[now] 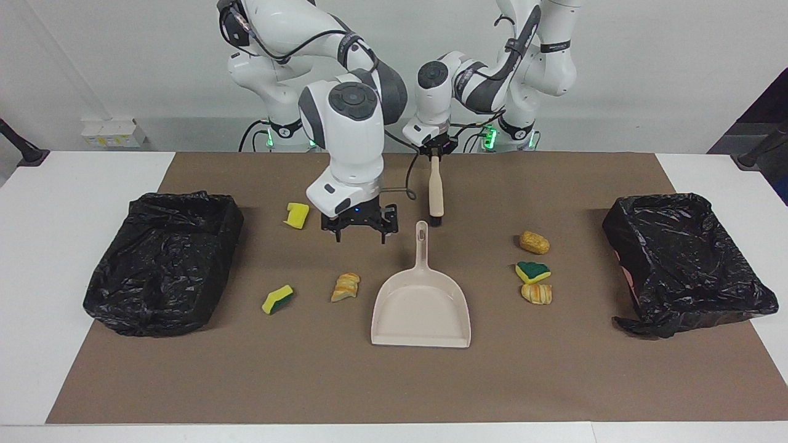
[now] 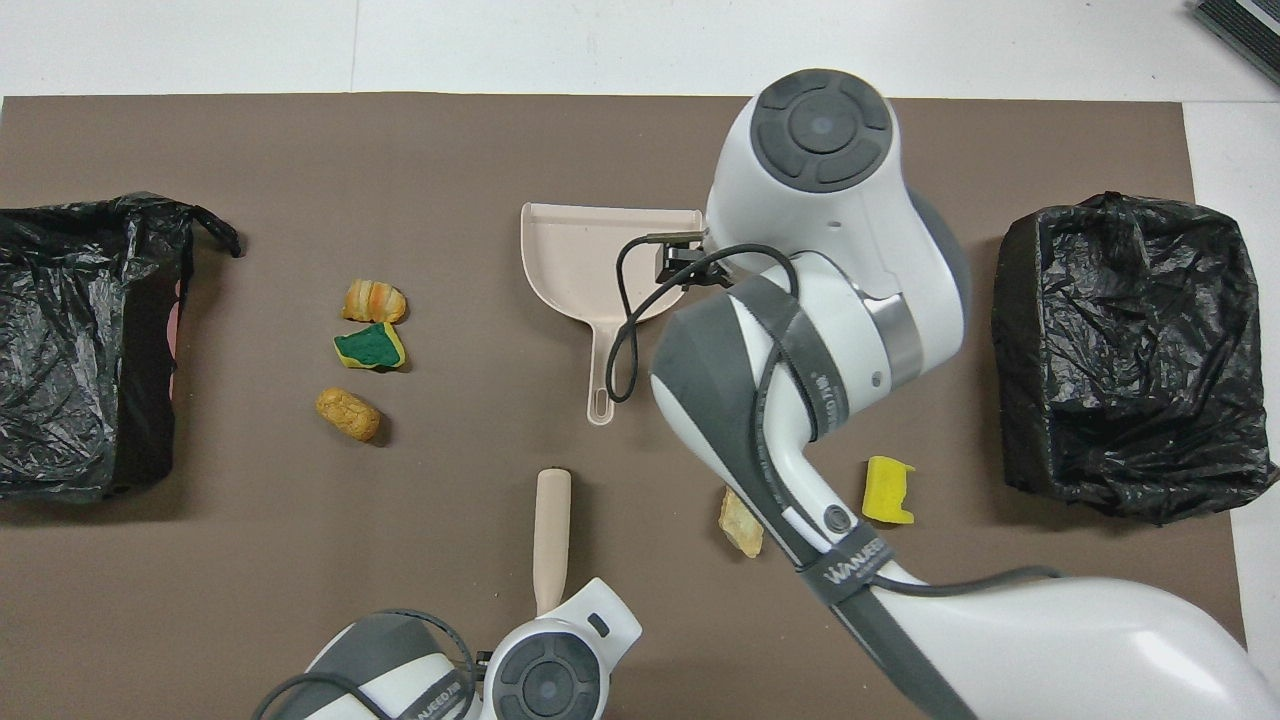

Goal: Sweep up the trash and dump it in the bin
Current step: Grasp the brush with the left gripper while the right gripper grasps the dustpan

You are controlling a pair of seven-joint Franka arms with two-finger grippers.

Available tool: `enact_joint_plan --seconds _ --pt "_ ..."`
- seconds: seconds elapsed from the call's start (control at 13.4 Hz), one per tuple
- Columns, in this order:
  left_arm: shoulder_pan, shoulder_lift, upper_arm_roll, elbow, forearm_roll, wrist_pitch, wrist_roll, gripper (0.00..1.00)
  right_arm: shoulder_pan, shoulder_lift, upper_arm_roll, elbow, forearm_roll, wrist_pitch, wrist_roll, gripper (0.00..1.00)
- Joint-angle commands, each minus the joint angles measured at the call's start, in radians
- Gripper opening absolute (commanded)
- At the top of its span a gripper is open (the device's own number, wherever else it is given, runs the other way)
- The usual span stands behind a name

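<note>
Jaws: left gripper (image 1: 434, 154) is clamped on the brush (image 1: 436, 187) handle top, the brush hanging bristles-down with its tip at the mat; right gripper (image 1: 360, 229) hangs with jaws apart, holding nothing, over the mat beside the dustpan handle.
Worktop (image 1: 74, 178): white, covered by a brown mat (image 1: 554, 369).
Bins: one black-lined bin (image 1: 163, 261) at the right arm's end, another (image 1: 683, 261) at the left arm's end.
Dustpan (image 1: 422, 304): beige, flat on the mat mid-worktop, handle toward the robots.
Trash: yellow sponge (image 1: 297, 215) beside the right gripper; green-sided sponge (image 1: 277, 299) and bread lump (image 1: 345, 287) farther from the robots, toward the right arm's end; bread lump (image 1: 534, 242), green sponge (image 1: 532, 271) and bread lump (image 1: 536, 293) in a row toward the left arm's end, the last two touching; another lump (image 2: 741, 522) shows overhead by the right arm.
</note>
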Motion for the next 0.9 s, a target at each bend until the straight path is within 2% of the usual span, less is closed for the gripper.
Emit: enact_joint_plan --seconds 0.0,0.22,0.37,0.52,0.67,0.82 --pt "0.09 -0.093 0.001 -0.006 0.0 -0.097 0.061 0.0 0.039 0.065 0.0 0.064 -0.011 0.01 0.066 1.0" --pt "0.325 -0.177 0.001 -0.005 0.003 -0.194 0.261 0.0 0.094 0.164 -0.005 0.133 -0.013 0.044 0.146 1.0" --pt "0.43 -0.193 0.002 -0.001 0.024 -0.223 0.343 0.0 0.122 0.178 0.0 0.121 -0.015 0.078 0.157 1.0" --pt "0.566 -0.162 0.001 0.034 0.066 -0.214 0.456 0.0 0.144 0.194 0.006 0.102 -0.008 0.108 0.157 1.0" --pt "0.73 -0.089 -0.001 0.102 0.066 -0.197 0.583 0.0 0.153 0.204 0.005 0.076 -0.01 0.139 0.16 1.0" --pt "0.803 -0.024 0.001 0.138 0.099 -0.15 0.665 0.0 0.167 0.204 0.005 0.043 -0.013 0.186 0.16 0.97"
